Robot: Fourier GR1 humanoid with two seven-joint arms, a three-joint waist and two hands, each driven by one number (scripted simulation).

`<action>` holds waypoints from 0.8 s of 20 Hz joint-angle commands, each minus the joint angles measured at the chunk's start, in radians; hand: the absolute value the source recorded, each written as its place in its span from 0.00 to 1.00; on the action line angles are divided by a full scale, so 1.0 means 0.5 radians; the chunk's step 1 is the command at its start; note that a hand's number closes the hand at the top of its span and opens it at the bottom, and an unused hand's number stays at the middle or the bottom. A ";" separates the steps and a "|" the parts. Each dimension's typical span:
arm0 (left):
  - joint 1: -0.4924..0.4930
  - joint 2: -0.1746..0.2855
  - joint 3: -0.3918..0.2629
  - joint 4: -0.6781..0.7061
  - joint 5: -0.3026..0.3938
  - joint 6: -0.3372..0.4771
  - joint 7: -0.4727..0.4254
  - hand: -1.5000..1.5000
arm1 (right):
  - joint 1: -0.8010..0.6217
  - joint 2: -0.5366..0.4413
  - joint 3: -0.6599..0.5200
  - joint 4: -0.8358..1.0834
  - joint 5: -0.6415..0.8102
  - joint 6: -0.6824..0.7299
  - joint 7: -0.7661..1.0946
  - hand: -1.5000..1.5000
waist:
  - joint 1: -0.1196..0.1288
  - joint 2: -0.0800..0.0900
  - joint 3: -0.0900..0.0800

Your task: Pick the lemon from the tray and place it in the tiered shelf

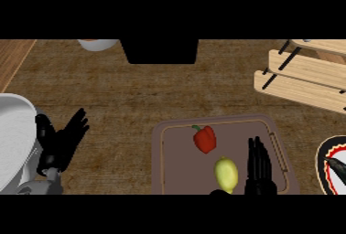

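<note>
The oval yellow lemon (pixel 226 174) lies on the brown rectangular tray (pixel 177 155), its long axis pointing away from the robot, just beside the straight-fingered black right hand (pixel 259 164).

Bare desk (pixel 135 91) between tray (pixel 177 160) and tiered shelf (pixel 304 73): open lane. On the tray, pepper (pixel 205 139) sits just beyond the lemon (pixel 226 174), right hand (pixel 259 167) just beside it. Plate (pixel 324 157) crowds the desk's right edge.
</note>
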 commanded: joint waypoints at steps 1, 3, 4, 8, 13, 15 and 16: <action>0.049 -0.007 -0.003 0.039 -0.038 -0.030 -0.052 0.50 | -0.175 -0.020 -0.054 0.182 0.006 0.155 0.005 1.00 | 0.013 0.011 0.013; 0.082 -0.013 -0.018 -0.053 -0.023 -0.011 -0.045 0.50 | -0.156 -0.195 -0.032 0.290 0.230 0.384 0.028 1.00 | 0.059 0.014 0.010; -0.051 -0.063 -0.019 0.105 -0.048 0.002 -0.098 0.50 | -0.201 -0.008 0.106 0.263 0.375 0.355 0.100 1.00 | 0.010 0.015 0.010; -0.029 -0.037 0.060 0.182 -0.030 -0.053 -0.149 0.50 | -0.197 -0.036 0.089 0.220 0.083 0.201 -0.102 1.00 | 0.004 0.011 0.013; -0.015 -0.052 0.013 -0.008 -0.033 -0.019 0.022 0.50 | -0.173 0.047 0.319 0.230 0.220 0.010 -0.106 1.00 | 0.007 0.008 0.014; -0.007 -0.058 0.031 0.107 -0.074 -0.018 -0.095 0.50 | -0.166 -0.091 0.180 0.150 0.059 0.194 -0.180 1.00 | 0.005 0.011 0.013; 0.000 -0.038 0.023 0.013 -0.039 -0.030 0.006 0.50 | -0.270 -0.116 0.090 0.157 -0.055 0.456 -0.097 1.00 | 0.023 0.014 0.013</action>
